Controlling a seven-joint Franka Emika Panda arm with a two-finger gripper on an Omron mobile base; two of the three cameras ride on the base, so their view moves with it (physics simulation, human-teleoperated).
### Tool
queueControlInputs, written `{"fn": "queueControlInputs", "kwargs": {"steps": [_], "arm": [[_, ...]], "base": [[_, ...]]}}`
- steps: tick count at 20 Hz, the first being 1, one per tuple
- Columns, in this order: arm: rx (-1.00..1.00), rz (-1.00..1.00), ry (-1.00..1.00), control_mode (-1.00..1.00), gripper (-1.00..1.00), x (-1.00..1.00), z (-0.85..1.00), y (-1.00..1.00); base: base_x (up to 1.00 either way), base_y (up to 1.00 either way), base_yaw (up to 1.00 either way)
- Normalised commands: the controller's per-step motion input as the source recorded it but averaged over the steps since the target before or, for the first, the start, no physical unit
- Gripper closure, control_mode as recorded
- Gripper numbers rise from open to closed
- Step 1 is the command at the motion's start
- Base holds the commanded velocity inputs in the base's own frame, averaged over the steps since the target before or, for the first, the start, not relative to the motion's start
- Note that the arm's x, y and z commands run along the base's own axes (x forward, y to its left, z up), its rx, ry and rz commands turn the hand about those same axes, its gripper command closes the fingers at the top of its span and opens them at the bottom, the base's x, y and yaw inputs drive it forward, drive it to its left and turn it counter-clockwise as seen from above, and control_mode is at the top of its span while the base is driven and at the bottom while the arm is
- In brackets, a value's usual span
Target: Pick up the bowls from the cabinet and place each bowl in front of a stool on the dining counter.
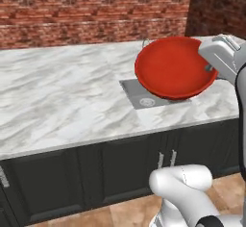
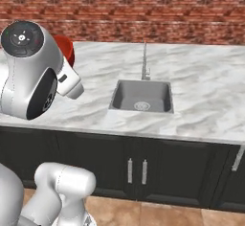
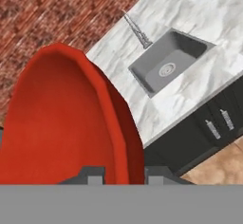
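My gripper (image 1: 209, 69) is shut on the rim of the glossy red bowl (image 1: 174, 67) and holds it tilted in the air by the kitchen counter (image 1: 62, 101), to the left of the sink. In the hand view the red bowl (image 3: 61, 123) rises large on the left, its rim pinched between my fingertips (image 3: 95, 176) at the gripper (image 3: 124, 175). From the right base view a sliver of the red bowl (image 2: 67, 49) peeks out behind my arm. The cabinet and the stools are out of view.
A steel sink (image 2: 142, 97) with a thin faucet (image 2: 145, 62) is set into the marble slab (image 2: 206, 100). Black base units with silver handles (image 2: 136, 171) run under it. A brick wall (image 1: 86, 9) stands beyond the counter. Tile floor lies below.
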Motion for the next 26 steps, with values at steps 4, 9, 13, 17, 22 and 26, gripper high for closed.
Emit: {"fn": "queueControlInputs", "kwargs": {"steps": [4,9,13,17,22,26], "arm": [[0.00,0.00,0.00,1.00,1.00,0.00,0.00,0.00],[0.00,0.00,0.00,1.00,1.00,0.00,0.00,0.00],[0.00,0.00,0.00,1.00,1.00,0.00,0.00,0.00],[0.00,0.00,0.00,1.00,1.00,0.00,0.00,0.00],[0.00,0.00,0.00,1.00,1.00,0.00,0.00,0.00],[0.00,0.00,0.00,1.00,1.00,0.00,0.00,0.00]], "base": [[0.09,1.00,0.00],[0.06,1.00,0.00],[0.18,1.00,0.00],[0.36,1.00,0.00],[0.29,1.00,0.00],[0.25,1.00,0.00]]}}
